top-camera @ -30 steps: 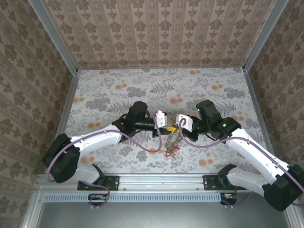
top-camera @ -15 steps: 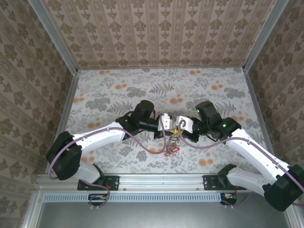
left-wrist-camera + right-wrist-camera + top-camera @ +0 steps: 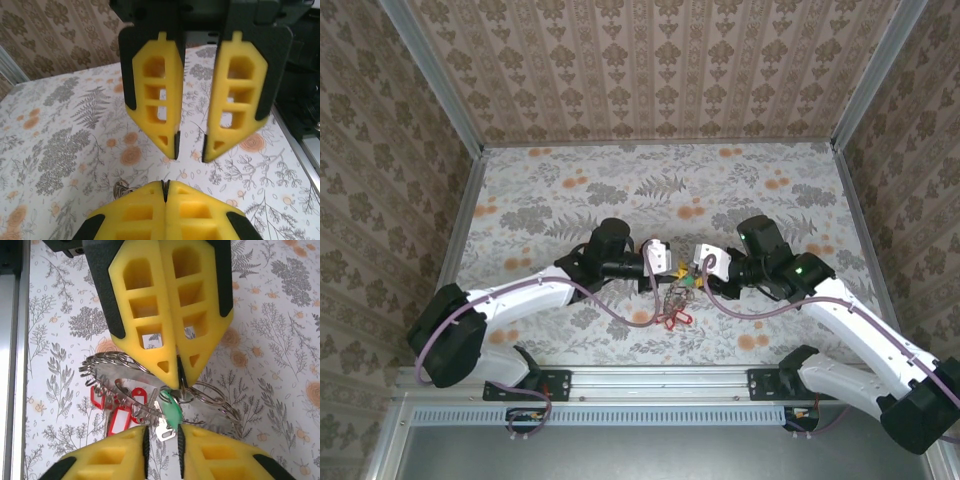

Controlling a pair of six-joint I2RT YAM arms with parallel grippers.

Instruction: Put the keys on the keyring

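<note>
Touching one keyring (image 3: 125,376): one green-tagged key (image 3: 170,412)

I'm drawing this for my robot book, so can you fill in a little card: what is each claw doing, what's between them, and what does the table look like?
Left gripper: shut, tips pinching the keyring
Right gripper: open, fingers a little apart
Just off the right fingertips: key with green tag
Also there: keys with red tags, bunched just under the keyring
How the grippers stand: facing each other, tips close together
Table: covered in a flowery cloth
</note>
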